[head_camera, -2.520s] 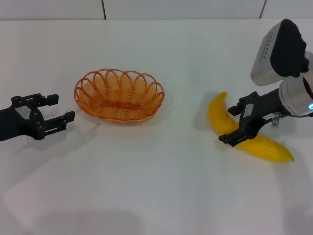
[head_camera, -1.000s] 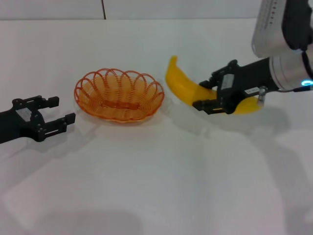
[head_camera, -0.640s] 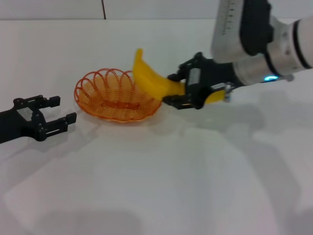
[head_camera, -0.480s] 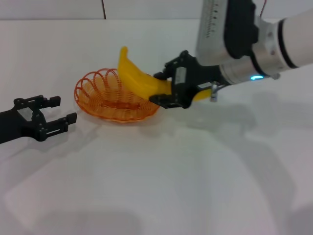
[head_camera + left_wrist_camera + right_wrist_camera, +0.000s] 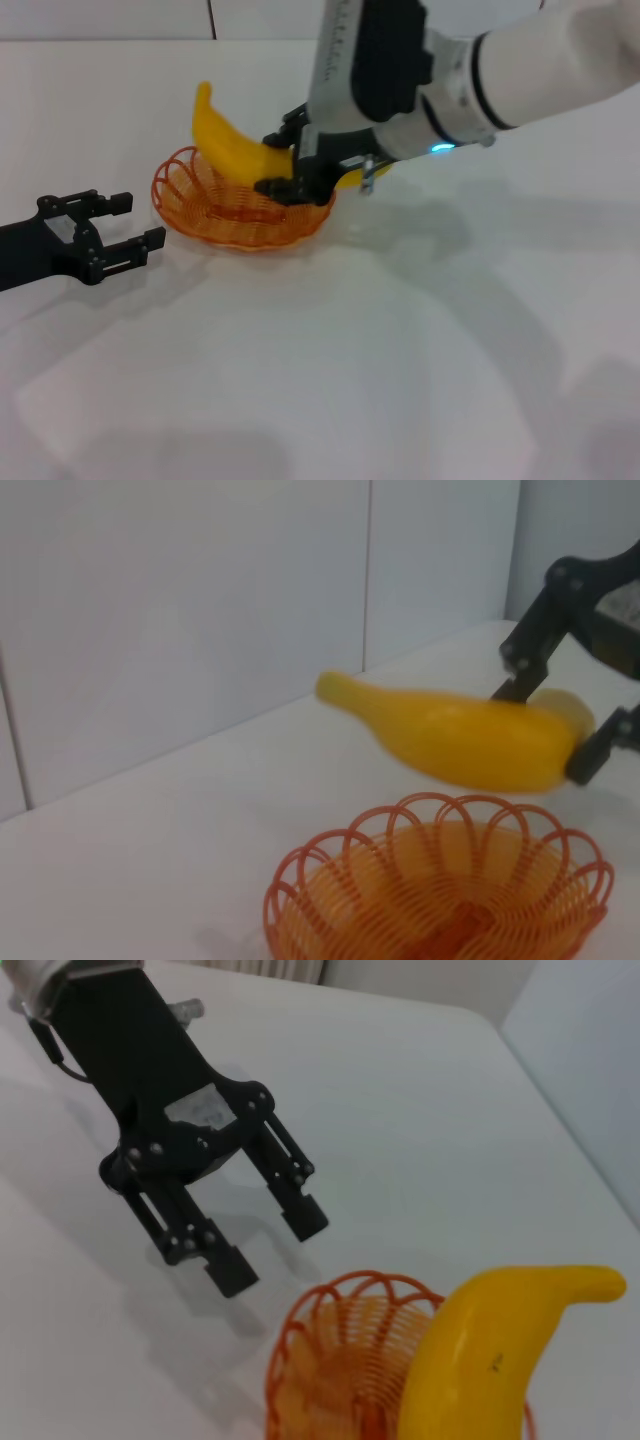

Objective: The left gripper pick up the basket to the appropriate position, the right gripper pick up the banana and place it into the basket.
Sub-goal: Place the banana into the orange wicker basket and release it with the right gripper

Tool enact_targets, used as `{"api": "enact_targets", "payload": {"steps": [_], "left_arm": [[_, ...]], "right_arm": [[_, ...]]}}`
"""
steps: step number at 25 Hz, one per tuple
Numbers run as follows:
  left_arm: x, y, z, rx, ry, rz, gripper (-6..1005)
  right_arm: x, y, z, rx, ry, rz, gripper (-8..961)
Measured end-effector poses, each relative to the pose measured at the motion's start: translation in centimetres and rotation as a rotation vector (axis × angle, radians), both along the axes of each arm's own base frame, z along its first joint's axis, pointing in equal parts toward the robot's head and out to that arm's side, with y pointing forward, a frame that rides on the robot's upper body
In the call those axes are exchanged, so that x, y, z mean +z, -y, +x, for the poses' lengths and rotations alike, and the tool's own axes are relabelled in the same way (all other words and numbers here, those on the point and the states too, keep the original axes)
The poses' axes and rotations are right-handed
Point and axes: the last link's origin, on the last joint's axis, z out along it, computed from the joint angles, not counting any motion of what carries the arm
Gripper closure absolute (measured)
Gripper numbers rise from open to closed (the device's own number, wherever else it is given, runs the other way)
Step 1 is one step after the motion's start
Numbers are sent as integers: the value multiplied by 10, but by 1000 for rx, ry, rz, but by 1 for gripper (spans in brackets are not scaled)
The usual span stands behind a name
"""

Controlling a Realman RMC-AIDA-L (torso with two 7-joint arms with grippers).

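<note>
While over basket (image 5: 240, 215), gripped banana (image 5: 232, 145).

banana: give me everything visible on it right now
The banana is one large, smooth, unpeeled yellow fruit, curved, with a small dark mark on its skin in the right wrist view. The right end effector grips it toward one end; the free end points up and toward the robot's left. It hangs in the air above the orange wire basket, not touching it.

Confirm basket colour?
Orange wire, looped rim. The basket shows best in the left wrist view, under the banana.
</note>
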Motion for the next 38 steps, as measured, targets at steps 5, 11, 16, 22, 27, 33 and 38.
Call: {"api": "enact_targets", "payload": {"steps": [5, 11, 16, 22, 27, 33, 38], "left_arm": [[0, -2, 2, -7, 0, 0, 332], [-2, -4, 4, -11, -2, -2, 333], [-2, -4, 1, 1, -9, 4, 333], [-2, -2, -1, 6, -9, 4, 334], [-3, -1, -2, 10, -8, 3, 334], [-3, -1, -2, 11, -7, 2, 332], [-3, -1, -1, 10, -7, 2, 334]], "right_arm": [[-13, 0, -4, 6, 1, -20, 463], [-21, 1, -4, 31, 11, -2, 463], [-25, 0, -3, 34, 13, 15, 463], [-25, 0, -3, 36, 15, 14, 462], [-25, 0, -3, 36, 16, 13, 462], [-25, -2, -5, 42, 7, 31, 462], [-25, -2, -5, 44, 4, 36, 461]]}}
